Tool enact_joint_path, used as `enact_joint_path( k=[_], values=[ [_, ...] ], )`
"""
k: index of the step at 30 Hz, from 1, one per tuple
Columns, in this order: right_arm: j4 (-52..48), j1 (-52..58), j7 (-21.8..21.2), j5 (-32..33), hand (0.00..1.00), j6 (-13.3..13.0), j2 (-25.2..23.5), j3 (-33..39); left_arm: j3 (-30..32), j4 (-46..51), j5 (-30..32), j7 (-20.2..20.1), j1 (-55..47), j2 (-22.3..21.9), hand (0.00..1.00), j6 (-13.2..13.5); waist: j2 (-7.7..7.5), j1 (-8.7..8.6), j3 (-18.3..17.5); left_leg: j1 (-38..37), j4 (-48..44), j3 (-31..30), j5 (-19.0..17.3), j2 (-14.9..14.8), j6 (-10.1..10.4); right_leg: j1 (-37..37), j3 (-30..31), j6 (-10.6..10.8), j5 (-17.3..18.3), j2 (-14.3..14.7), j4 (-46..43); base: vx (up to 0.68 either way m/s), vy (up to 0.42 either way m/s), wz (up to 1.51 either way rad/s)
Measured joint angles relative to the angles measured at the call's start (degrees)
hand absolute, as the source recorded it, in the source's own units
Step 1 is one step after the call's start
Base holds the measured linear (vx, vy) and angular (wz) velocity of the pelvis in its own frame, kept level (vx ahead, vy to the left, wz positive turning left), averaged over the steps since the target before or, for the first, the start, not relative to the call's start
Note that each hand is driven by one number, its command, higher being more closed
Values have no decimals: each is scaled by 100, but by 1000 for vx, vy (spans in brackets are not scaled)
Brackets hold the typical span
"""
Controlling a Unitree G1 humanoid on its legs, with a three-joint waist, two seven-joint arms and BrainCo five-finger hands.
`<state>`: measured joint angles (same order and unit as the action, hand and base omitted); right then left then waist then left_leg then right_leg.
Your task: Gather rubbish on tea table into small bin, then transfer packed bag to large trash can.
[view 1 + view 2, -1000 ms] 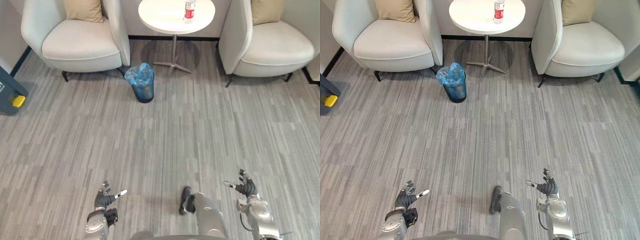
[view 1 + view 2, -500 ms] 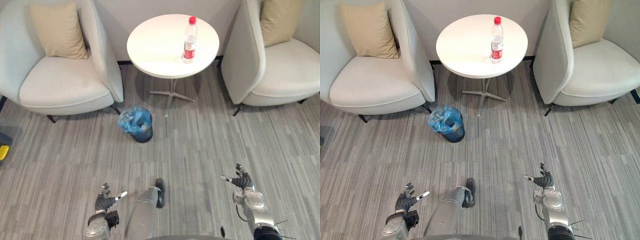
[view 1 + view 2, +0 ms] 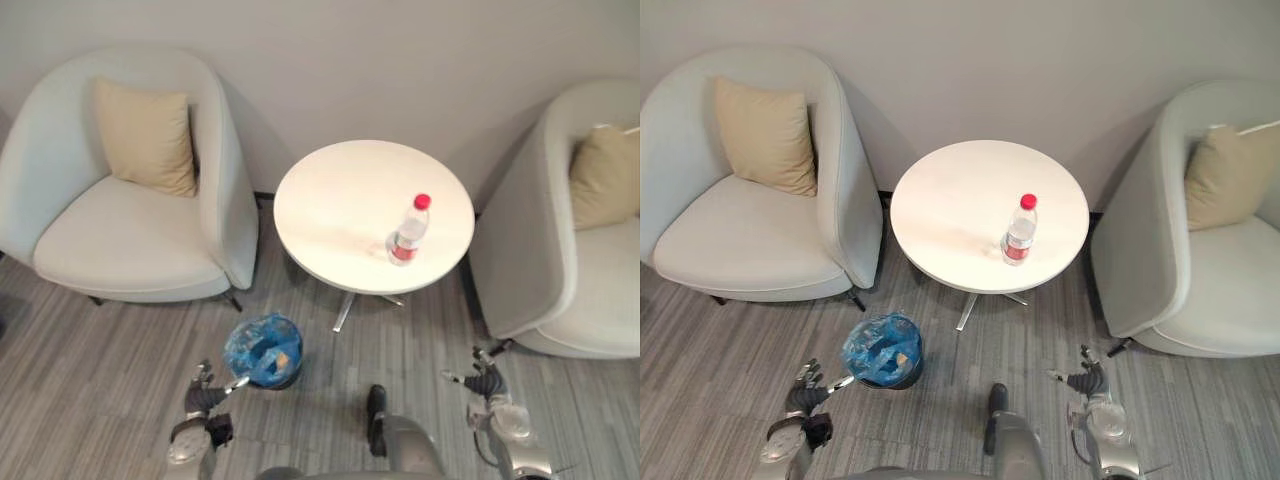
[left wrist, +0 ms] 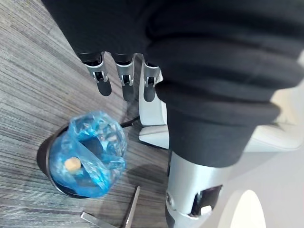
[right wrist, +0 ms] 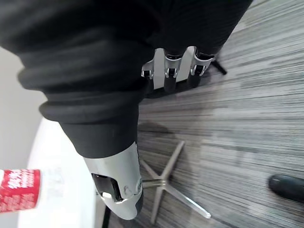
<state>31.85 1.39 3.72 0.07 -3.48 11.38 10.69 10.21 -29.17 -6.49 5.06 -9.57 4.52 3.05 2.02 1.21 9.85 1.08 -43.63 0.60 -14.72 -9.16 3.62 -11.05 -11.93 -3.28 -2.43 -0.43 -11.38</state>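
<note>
Fronting the tea table [image 3: 330,215], bare carpet [image 3: 80,400] surrounds the small bin [image 3: 236,352]

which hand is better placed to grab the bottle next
Right, probably: the red-capped clear plastic bottle stands on the round white table's right side, nearer the right hand; the left hand is beside the blue-bagged bin.

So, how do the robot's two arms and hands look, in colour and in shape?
Both arms are silver-grey and rounded. The left robot hand and the right robot hand look alike: slim silver fingers with dark tips, a thicker silver thumb set apart from them, and a dark ribbed cover over the back and the wrist.
</note>
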Motion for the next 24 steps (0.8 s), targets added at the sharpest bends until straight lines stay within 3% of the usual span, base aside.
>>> enact_joint_path(
  k=[2, 3, 4, 5, 6, 7, 14, 24],
  values=[
    [-129, 23, 39, 1, 0, -16, -30, 39, -96, -15, 0, -4, -11, -10, 0, 0, -65, -10, 29, 156, -90, 322, -203, -97, -49, 443, -49, -9, 6, -41, 276, 356, -121, 14],
    [-212, 30, 105, 1, 0, -51, -25, 148, -116, -10, -1, -4, -13, -72, 0, 0, -93, -24, 39, 262, 300, 580, -255, -81, -108, 681, -52, -8, 6, -117, 428, 332, -61, 5],
    [-324, 41, 165, -3, 0, -58, -12, 323, -116, -6, -1, -3, -12, -138, 0, 3, -36, -28, 23, 392, 1188, 853, -192, -88, -68, 822, -64, 2, 10, -165, 569, 268, 9, -1],
    [-396, 71, 172, -4, 0, -58, 8, 376, -117, -7, 0, -3, -12, -158, 0, 3, 27, -29, 3, 439, 1600, 924, -19, -107, 7, 828, -69, 71, 48, -155, 578, 188, 50, -6],
    [-476, 107, 177, -7, 0, -63, 39, 427, -118, -8, 1, -2, -7, -182, 0, 3, 114, -38, 12, 480, 2005, 992, 386, -176, -20, 838, -74, 135, 89, -113, 577, 159, 106, -3],
    [-611, 221, 254, -45, 0, -43, -6, 513, -117, -47, 3, 8, -8, -189, 0, 2, 230, -32, -1, 411, 2364, 1056, 457, -184, 42, 866, -42, 237, 149, -83, 575, 137, 122, 5],
    [-1472, 794, 238, -315, 0, -59, -226, 470, -106, -88, 69, 21, -231, -179, 0, 0, 118, -31, -46, -191, 3508, 1213, 825, 245, -55, 1002, 46, 447, 112, -347, 809, 64, 65, 1],
    [-2165, 1151, -143, -725, 0, -368, -216, -163, -193, -247, 269, -13, -429, -153, 0, 4, 22, -43, -171, -609, 4003, 1374, 953, 323, -29, 1178, 204, 487, 83, -331, 984, 7, 4, -8]
  ],
)
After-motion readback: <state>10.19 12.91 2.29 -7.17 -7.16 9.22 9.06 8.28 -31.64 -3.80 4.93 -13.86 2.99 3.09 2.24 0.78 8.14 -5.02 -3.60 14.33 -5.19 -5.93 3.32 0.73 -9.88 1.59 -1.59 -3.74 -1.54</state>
